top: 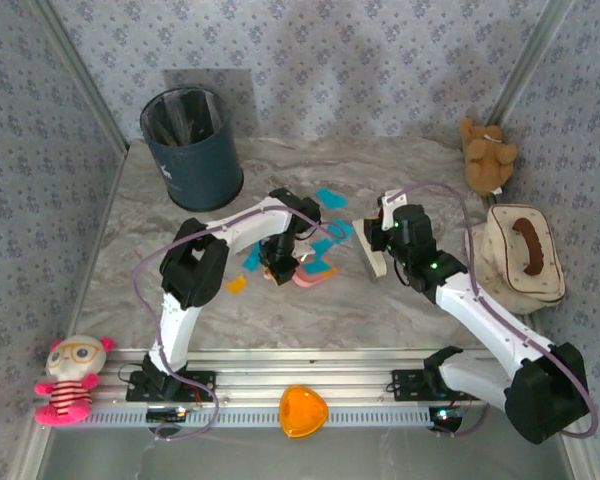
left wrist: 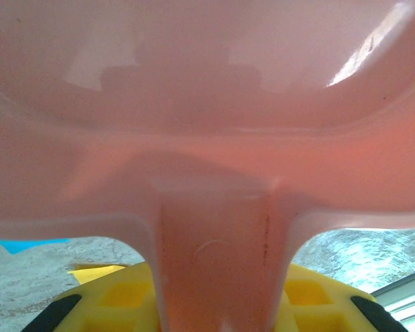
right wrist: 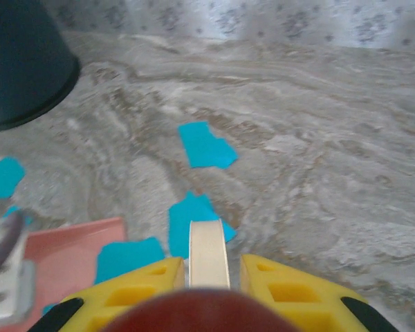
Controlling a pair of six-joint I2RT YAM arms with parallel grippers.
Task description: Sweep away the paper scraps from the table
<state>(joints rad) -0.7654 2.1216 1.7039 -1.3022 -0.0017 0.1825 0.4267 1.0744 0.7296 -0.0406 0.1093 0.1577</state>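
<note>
While the left gripper (top: 279, 266) pinches the handle of the one pink dustpan (top: 310, 277) on the table (top: 130, 270), the right gripper (right wrist: 207, 273) is clamped on a single cream brush (top: 373, 252) just right of that pan. Around the pan lie the paper scraps (top: 328, 197) — at least five cyan ones countable from above, beyond and beside it — and one orange-yellow scrap (top: 236, 284) to its left.

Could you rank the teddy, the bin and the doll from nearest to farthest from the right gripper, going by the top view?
1. Teddy, at the far right corner, nearest to the right gripper.
2. Bin, at the far left corner.
3. Doll, at the near left corner, clearly the farthest.
</note>
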